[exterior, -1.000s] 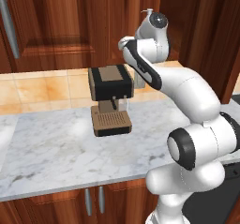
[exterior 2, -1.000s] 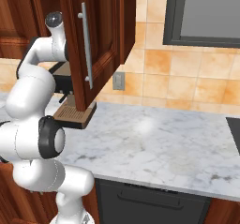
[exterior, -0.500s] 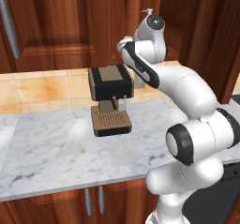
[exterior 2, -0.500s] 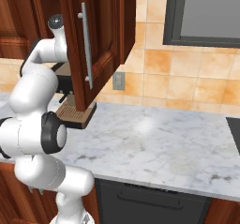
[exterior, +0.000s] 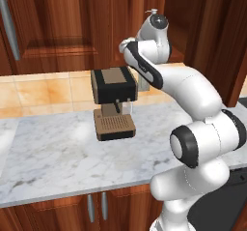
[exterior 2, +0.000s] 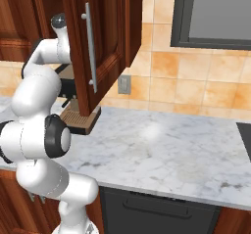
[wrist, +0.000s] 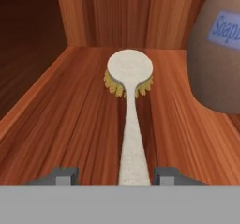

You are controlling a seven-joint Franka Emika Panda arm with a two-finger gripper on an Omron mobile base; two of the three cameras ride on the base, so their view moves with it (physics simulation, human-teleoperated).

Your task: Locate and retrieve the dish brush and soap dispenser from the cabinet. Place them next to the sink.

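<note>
Arm reaches up into the open cabinet (exterior 2: 98, 42); in the hand view we look along the wooden shelf board (wrist: 56, 124). The dish brush (wrist: 130, 106) lies flat on it, bristle head away from us, slim handle running back toward the claw (wrist: 116, 174). The handle end sits between the two finger tips, one on each side, with a gap showing on both sides, so the jaws stand partly open and not yet on the handle. We judge nothing is held at this point.

Change noted: over the last second the jaws have come in from their widest setting to a middling gap, while the arm's pose in both base views is much as it was. We read this as the closing stroke of the grasp on the brush handle, begun but not finished.

The soap dispenser (wrist: 218, 54) stands on the same shelf, just to the right of the brush head, blue label partly visible; not touching the brush as far as we can tell.

Below, a coffee machine (exterior: 114, 102) sits on the marble tabletop (exterior: 48, 152). Neither item has left the cabinet; both retrievals remain.
</note>
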